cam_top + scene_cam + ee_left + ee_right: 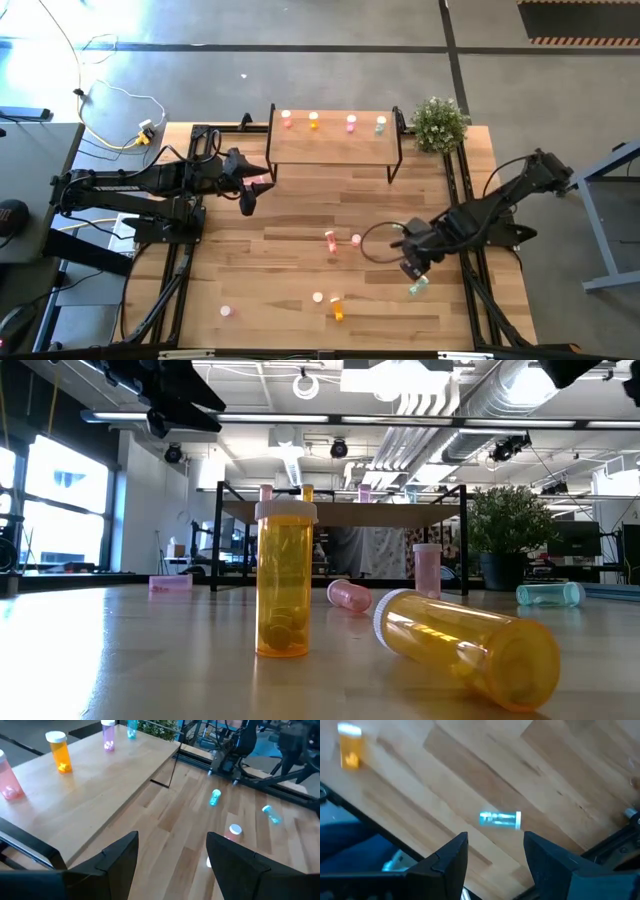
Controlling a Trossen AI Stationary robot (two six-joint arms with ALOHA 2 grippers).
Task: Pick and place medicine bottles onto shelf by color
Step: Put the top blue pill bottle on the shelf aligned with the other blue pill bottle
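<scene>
Table (300, 260), shelf (330, 150), scattered bottles (336, 311)

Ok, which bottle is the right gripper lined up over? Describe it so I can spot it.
Start at the potted plant in the table's far right corner and come down that edge to the right gripper, jaws open. Just beyond its tips lies a teal bottle on its side, one of two teal ones on the table top; another stands on the shelf.

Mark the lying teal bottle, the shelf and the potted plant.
teal bottle (500, 819), right wrist view, mid-body.
shelf (330, 147), high view, bare top board.
potted plant (438, 123), high view, foliage.
</scene>
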